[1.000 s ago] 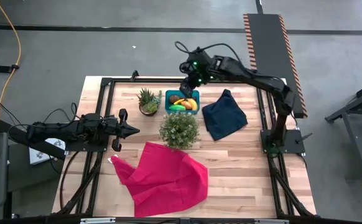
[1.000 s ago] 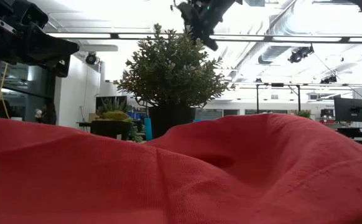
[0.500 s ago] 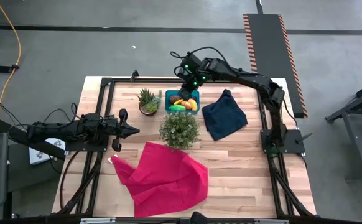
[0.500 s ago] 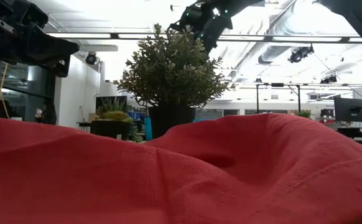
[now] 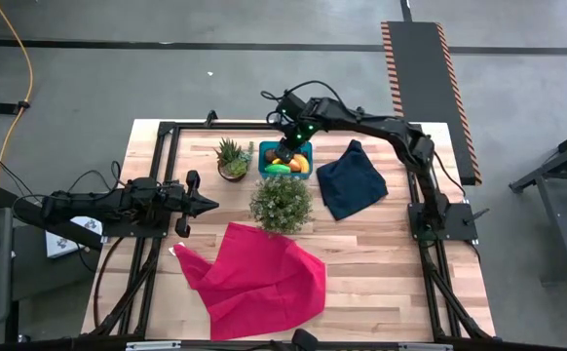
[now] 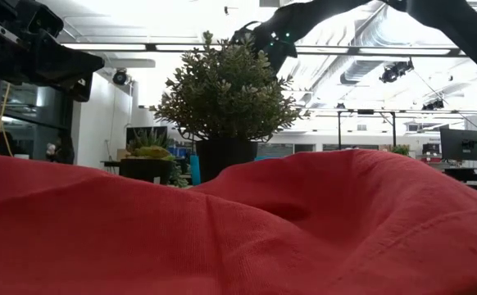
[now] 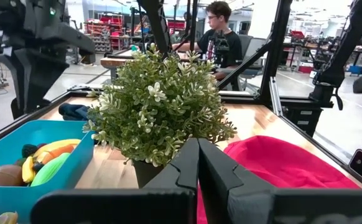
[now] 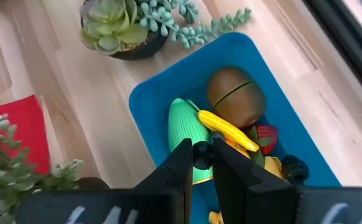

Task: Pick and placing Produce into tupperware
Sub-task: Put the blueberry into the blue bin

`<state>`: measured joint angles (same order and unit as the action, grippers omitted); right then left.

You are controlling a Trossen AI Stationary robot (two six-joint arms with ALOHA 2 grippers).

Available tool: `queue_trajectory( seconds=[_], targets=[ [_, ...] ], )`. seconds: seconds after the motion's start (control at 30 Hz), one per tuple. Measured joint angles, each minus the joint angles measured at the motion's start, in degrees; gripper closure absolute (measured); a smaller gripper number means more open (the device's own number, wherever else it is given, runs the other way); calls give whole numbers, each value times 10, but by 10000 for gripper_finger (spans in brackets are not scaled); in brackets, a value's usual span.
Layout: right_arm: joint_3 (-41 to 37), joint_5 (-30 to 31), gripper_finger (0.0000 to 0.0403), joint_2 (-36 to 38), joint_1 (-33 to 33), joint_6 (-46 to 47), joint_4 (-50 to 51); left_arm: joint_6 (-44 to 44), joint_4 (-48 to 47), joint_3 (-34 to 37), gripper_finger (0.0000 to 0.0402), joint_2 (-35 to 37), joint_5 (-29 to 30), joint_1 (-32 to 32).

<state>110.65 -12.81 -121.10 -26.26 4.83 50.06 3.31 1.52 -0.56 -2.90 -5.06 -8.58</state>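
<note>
Right wrist view: right gripper point(image 8: 202, 163) jaws pinch a small dark bit directly over tupperware point(image 8: 168, 87) at worktop's 12 o'clock, banana point(image 8: 227, 129) inside running 10-to-4; left gripper point(image 5: 206, 203), jaws shut, waits at 9 o'clock, farther off.

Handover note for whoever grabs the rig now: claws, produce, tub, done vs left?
Right claw: over the tupperware, nearly shut on a small dark bit, not yet released.
Left claw: shut, empty, parked at the table's left side.
In the tub: brown oval, green piece, yellow banana, strawberry, orange pieces.
No produce visible loose on the table.
Left: drop the bit, retract.
</note>
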Motion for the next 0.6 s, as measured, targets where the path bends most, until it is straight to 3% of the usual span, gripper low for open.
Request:
queue_trajectory(
  seconds=[0.6],
  targets=[
    [0, -7, 366, -30, -1, 28, 4, 0, 0, 0, 401, 0, 0, 0]
  ],
)
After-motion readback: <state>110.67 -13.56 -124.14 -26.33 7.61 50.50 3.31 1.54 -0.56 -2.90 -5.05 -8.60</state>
